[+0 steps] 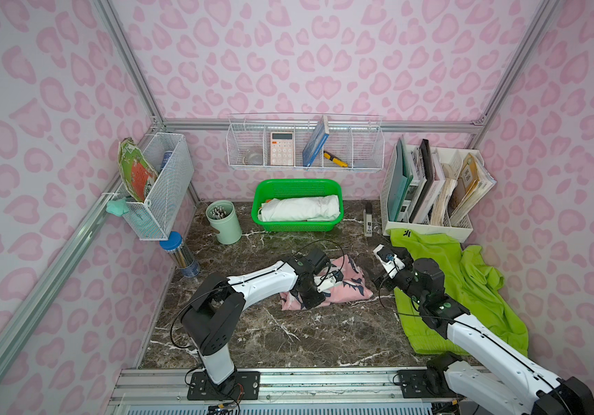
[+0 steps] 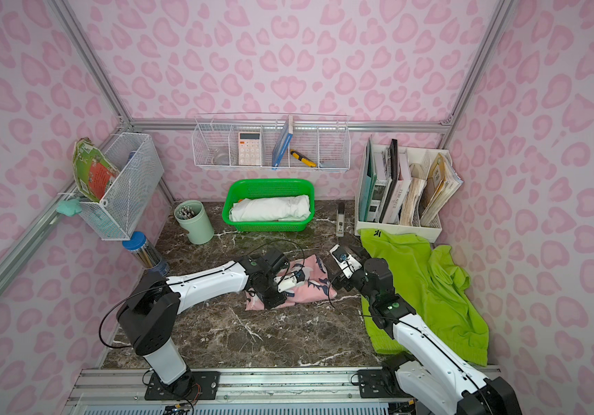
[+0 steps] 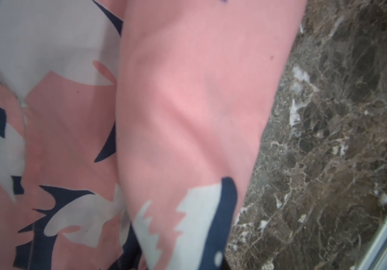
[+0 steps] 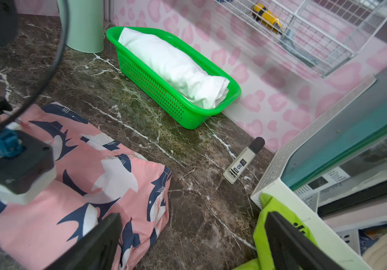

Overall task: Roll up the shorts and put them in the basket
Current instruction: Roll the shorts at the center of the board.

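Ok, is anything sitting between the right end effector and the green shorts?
Nothing visible. The open right end effector hangs at the lime green shorts' edge, one finger over the cloth, with only bare marble tabletop between its jaws.

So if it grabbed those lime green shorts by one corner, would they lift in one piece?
Yes, though not stiffly: the green shorts lie crumpled in soft folds, so they'd likely hang floppy and trail. They look thin, so they are probably light. Pushed, they'd likely bunch up rather than slide across the marble table.
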Robot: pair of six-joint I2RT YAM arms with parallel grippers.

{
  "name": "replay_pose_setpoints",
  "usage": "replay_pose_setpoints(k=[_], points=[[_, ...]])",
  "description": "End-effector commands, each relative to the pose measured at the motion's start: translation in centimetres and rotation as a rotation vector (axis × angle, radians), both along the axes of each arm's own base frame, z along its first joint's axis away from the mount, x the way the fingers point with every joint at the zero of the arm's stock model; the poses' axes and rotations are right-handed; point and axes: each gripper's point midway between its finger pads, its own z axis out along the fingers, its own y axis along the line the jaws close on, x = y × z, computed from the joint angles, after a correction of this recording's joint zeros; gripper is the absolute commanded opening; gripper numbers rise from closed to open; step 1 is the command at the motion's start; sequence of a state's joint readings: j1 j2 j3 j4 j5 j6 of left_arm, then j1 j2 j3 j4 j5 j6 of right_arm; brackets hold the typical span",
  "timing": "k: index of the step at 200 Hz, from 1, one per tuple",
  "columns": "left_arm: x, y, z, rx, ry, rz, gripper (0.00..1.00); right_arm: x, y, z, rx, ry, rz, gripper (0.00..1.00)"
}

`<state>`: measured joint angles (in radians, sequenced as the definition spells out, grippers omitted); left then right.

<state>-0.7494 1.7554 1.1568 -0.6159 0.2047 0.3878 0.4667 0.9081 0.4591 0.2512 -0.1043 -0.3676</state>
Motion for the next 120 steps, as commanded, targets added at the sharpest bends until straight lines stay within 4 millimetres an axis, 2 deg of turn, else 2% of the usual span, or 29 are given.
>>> replay_pose_setpoints(k=[1,22,60,120], points=[[-1.4,0.0,0.0,-0.017,0.111,0.006,0.0,-0.4,0.7,1.4,-0.036,-0.101,0.036,0.98],[-1.5,0.0,0.1,-0.029,0.167,0.018,0.0,-1.3,1.6,1.0,-0.086,-0.117,0.087,0.98],[-1.5,0.5,0.7,-0.031,0.302,0.062,0.0,-5.1,4.6,0.1,-0.132,-0.203,0.271,0.98],[-1.3,1.2,0.6,-0.046,0.444,0.114,0.0,-7.9,7.1,-3.0,-0.259,-0.143,0.431,0.97]])
